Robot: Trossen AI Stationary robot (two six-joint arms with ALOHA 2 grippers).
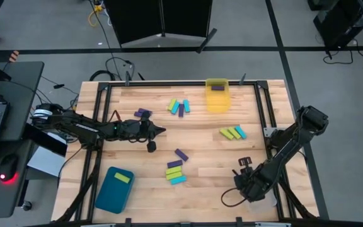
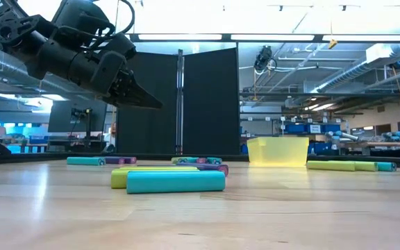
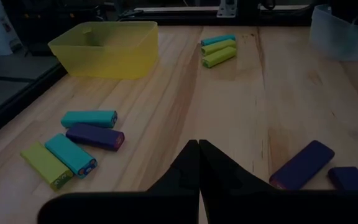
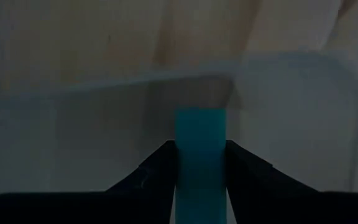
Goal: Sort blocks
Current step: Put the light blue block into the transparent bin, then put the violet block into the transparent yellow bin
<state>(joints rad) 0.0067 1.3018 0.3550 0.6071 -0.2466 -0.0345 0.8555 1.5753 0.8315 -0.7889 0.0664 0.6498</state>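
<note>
At the tabletop's near right corner, the right gripper (image 4: pixel 201 163) grasps a cyan block (image 4: pixel 201 134) over the clear bin (image 4: pixel 303 112); I judge the drop is in hand, needing only release. Farther back, the left gripper (image 1: pixel 159 131) hovers clenched and empty, loose blocks (image 1: pixel 179 106) lying before the yellow bin (image 1: pixel 217 104) at the far edge.

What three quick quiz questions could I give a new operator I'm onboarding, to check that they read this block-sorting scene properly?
1. True or false: the left gripper holds a block above the wooden table.
2. What colour is the small flat bar between the fingers of the right gripper? A purple, B cyan, C lime green.
3. Fill in: the translucent yellow plastic bin has one ____ bar in it.

Key: 1 false, it is shut and empty. 2 B, held over a clear bin. 3 purple.
</note>
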